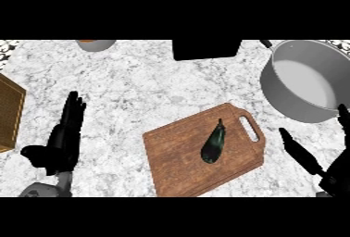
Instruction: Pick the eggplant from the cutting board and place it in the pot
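Currently the eggplant (214, 142) lies on the board (179, 159), roughly at its centre and slightly toward the handle side. The dark body is elongated, with the thin stem end pointing up toward the far edge of the board and the thicker end nearer the robot. Nothing touches it.

The board rests flat on the marble counter (143, 88), turned at an angle, with its handle slot at the upper right corner, toward the pot (311, 83).

The pot stands at the upper right of the view, well apart from the eggplant and just beyond the handle corner of the board. Its grey interior is visible and a short handle projects from the rim at the upper left.

The right hand (328, 164) shows at the lower right, beside the right edge of the board and below the pot. Its fingers are spread and straight; it grasps nothing and does not touch the board.

The left hand (58, 143) shows at the lower left, well apart from the board. Its fingers are extended upward and relaxed; it holds nothing.

A wooden item (9, 113) sits at the left edge. A black object (205, 48) and a small cup (96, 44) sit at the far edge of the counter
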Motion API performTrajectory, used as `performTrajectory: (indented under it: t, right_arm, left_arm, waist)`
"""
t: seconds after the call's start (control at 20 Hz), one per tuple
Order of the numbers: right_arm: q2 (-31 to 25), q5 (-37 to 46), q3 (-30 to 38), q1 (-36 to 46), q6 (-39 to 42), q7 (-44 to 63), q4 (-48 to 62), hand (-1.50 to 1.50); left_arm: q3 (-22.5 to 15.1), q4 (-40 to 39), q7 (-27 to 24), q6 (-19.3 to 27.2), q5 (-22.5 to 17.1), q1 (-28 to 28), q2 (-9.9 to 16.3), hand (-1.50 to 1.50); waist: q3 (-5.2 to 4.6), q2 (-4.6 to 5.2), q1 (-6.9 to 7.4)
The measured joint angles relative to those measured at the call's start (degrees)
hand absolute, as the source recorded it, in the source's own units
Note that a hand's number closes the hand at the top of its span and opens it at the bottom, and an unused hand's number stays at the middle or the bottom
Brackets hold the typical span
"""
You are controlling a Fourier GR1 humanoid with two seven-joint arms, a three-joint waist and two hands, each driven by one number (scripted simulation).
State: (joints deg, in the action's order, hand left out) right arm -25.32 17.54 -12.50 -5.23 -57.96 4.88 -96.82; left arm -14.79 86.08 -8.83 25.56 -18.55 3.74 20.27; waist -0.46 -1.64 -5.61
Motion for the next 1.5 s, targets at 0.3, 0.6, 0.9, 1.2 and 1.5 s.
performTrajectory:
  t: [0.3,0.6,0.9,1.2,1.5]
  right_arm:
    - [7.9,16.3,-6.4,-11.8,-3.6,4.9,-6.8,-1.5]
    - [12.1,26.6,-9.8,-20.5,5.3,16.7,-7.0,-1.5]
    - [17.0,37.4,-11.7,-20.8,20.3,33.6,-9.2,-1.5]
    - [23.2,48.4,-14.9,-9.7,34.7,52.5,-10.2,-1.5]
    - [24.6,48.5,-15.6,-1.0,43.9,61.0,-8.3,-1.5]
  left_arm:
    - [-1.3,2.5,-1.4,-0.9,0.6,-1.1,-0.5,0.0]
    - [-2.5,3.1,-2.6,-1.4,1.4,-1.4,-1.3,0.0]
    - [-3.7,3.2,-2.4,-2.0,1.7,-0.7,-2.1,0.0]
    - [-4.2,3.9,-1.9,-2.2,2.2,-1.2,-2.8,0.0]
    - [-2.8,2.6,-2.6,-3.6,1.8,-1.4,-3.0,0.0]
  waist:
    - [-0.11,0.93,2.48]
    - [-0.24,1.99,4.54]
    - [-0.16,2.38,6.19]
    - [0.16,2.03,6.71]
    - [0.31,1.81,6.32]
